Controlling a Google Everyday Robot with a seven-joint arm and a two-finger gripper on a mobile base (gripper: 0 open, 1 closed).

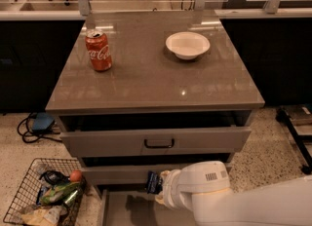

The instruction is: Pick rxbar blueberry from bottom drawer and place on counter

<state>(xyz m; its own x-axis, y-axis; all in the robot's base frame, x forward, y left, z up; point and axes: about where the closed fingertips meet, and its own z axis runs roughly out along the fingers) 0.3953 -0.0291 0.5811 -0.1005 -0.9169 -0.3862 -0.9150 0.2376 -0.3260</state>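
Note:
The rxbar blueberry, a small dark blue bar, sits upright at the tip of my gripper, in front of the middle drawer's face. The gripper is shut on it and holds it above the floor of the open bottom drawer. My white wrist and arm come in from the lower right and hide most of the drawer's right side. The counter, a glossy grey-brown slab, lies above the drawers.
A red cola can stands on the counter's left, a white bowl at its back right. The top drawer with a black handle is slightly open. A wire basket of items sits on the floor at left.

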